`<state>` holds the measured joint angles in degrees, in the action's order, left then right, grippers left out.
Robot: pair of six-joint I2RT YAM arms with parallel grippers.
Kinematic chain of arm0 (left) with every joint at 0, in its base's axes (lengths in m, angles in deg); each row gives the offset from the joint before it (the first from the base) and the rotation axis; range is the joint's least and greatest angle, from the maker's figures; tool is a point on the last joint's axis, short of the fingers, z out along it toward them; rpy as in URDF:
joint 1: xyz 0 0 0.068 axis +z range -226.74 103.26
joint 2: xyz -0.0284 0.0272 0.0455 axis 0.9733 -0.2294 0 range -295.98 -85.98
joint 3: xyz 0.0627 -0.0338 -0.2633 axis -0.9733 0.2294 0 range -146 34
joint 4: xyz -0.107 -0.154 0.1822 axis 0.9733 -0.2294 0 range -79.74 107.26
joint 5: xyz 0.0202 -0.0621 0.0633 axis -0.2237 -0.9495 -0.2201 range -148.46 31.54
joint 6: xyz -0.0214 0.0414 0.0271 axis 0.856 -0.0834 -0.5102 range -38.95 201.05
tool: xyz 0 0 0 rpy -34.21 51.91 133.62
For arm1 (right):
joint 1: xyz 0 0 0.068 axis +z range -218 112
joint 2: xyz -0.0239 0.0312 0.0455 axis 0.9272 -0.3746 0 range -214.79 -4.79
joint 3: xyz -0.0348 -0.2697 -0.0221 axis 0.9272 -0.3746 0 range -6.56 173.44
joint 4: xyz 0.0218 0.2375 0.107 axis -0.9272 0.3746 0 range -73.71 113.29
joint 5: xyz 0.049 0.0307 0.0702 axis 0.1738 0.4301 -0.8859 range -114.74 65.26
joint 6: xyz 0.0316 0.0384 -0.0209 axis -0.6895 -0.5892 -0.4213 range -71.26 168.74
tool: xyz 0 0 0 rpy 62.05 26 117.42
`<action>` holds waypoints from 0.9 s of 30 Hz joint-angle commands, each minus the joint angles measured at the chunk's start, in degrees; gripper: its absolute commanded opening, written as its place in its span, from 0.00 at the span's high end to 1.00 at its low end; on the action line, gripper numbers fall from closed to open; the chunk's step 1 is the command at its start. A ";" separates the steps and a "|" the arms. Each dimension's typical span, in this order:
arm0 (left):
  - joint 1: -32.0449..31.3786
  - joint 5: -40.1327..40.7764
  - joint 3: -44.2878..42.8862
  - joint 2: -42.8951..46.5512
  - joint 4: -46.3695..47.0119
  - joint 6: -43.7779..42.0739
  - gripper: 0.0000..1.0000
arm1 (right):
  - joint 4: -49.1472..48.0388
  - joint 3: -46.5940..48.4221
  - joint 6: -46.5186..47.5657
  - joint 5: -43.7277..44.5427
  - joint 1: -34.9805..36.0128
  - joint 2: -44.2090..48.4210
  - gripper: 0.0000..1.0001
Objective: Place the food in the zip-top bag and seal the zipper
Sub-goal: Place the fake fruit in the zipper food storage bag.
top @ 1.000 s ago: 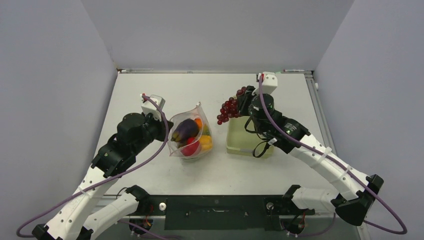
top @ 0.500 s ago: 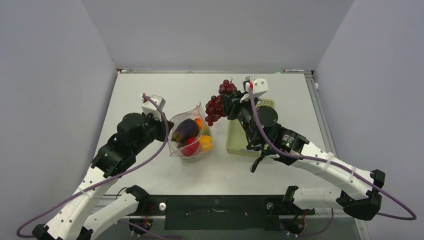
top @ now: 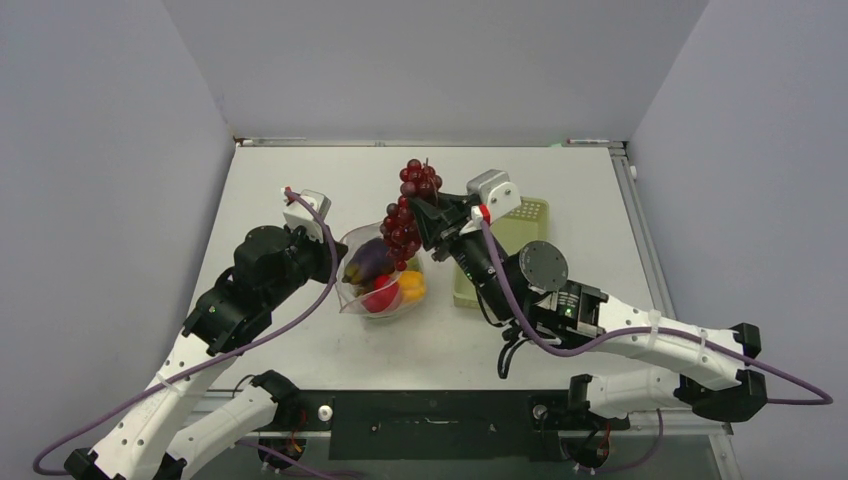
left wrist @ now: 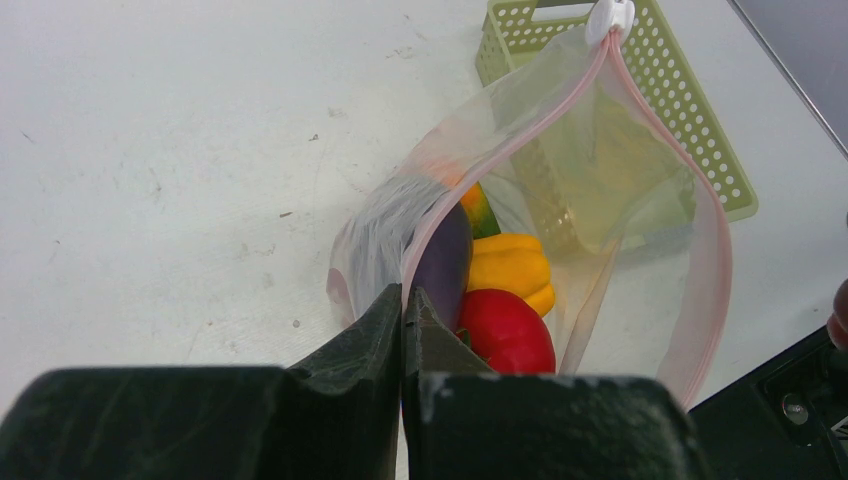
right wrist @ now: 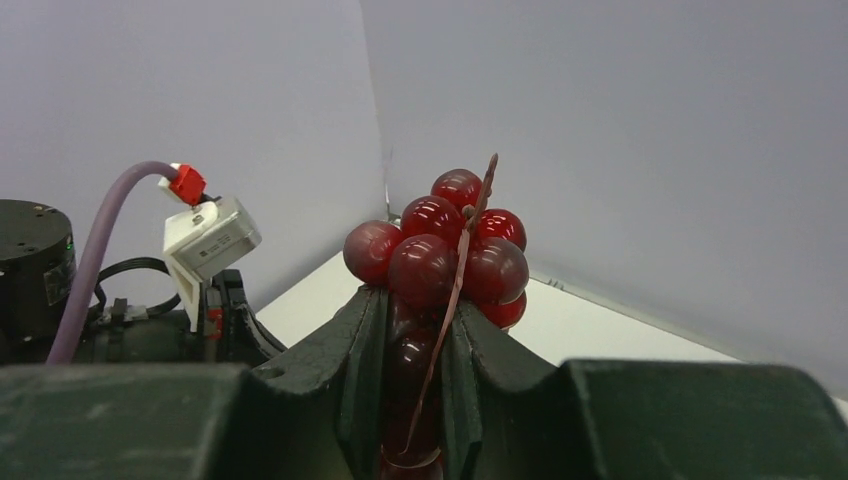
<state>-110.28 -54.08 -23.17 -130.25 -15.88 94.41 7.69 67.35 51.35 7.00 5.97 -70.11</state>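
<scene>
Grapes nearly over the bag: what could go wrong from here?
The dark red grape bunch, clamped by the right gripper, hangs over the clear plastic bag's rim; it may snag the pink-red zipper strip and spill outside.
Only the left gripper pinches the rim, so a push could collapse the mouth.

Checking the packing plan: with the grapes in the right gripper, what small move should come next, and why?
Probably ease the grapes left and down into the zip-top bag. The right gripper is shut on them, the cluster hangs at the mouth's right edge, and the left gripper pinches the rim, holding it open.
</scene>
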 commanded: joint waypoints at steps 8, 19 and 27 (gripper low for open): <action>0.41 -0.68 0.09 0.73 3.62 0.35 1.00 | -11.38 1.83 12.98 3.05 5.64 -6.85 0.95; 0.49 -1.20 0.05 0.69 3.72 0.43 1.00 | -12.20 0.14 19.10 3.82 5.69 -12.31 0.95; 0.50 -1.27 0.04 0.77 3.71 0.43 1.00 | -8.94 -0.13 23.66 4.09 5.55 -15.53 0.95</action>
<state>-110.13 -54.52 -23.12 -130.23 -15.88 94.41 -0.48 66.92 71.43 10.00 11.55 -84.80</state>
